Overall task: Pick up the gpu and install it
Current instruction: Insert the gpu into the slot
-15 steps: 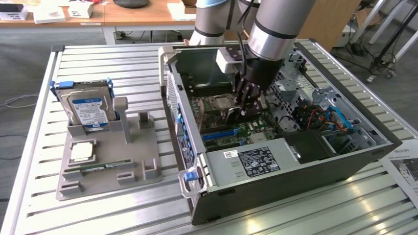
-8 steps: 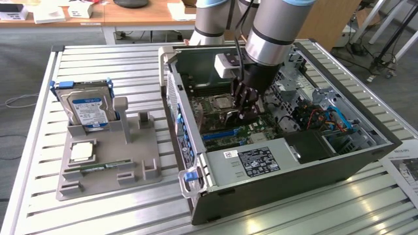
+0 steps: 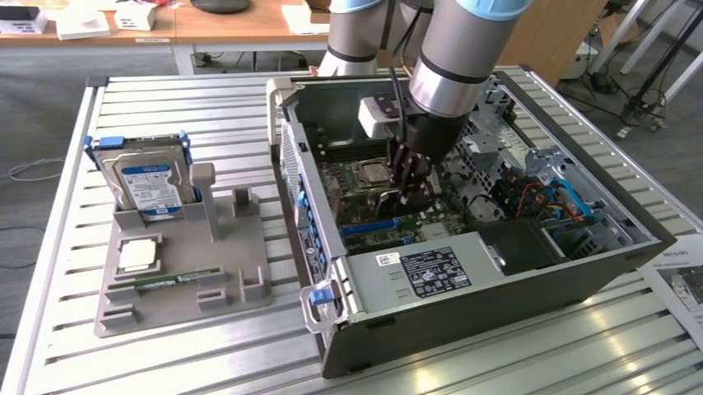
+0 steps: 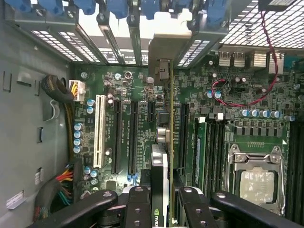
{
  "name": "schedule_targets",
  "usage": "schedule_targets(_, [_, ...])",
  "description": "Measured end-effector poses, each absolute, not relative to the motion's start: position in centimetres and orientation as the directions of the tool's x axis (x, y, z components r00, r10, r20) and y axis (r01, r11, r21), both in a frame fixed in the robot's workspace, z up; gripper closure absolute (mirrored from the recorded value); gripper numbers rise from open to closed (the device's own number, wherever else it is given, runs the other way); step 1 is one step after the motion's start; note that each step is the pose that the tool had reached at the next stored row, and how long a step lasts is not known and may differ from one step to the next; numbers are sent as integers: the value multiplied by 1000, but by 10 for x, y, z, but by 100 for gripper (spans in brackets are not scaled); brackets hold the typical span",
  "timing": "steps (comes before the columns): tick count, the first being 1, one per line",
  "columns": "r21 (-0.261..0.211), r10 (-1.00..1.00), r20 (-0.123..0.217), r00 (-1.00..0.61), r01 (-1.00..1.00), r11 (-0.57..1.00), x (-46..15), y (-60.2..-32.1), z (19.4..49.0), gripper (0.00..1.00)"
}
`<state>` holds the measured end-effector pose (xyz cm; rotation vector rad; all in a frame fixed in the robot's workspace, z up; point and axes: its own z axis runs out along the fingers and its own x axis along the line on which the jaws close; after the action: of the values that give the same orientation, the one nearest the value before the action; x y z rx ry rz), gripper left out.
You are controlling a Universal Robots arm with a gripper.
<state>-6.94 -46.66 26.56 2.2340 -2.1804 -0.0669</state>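
Gpu (image 4: 160, 164) edge-on in end effector (image 4: 164, 203), inside case (image 3: 462, 321)

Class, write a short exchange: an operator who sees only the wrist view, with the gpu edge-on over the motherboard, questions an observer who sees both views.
Operator: I see the gpu edge-on over the slots. How does the arm come in?
Observer: From above: the gripper reaches down into the case, which lies open on its side.
Operator: What is outside it?
Observer: A grey fixture on the exterior view's left, with a hard drive standing in it.
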Motion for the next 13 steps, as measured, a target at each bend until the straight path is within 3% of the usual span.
schedule_targets(13, [44,-1000,-12,24,-999,-24,-72,-465,258,73])
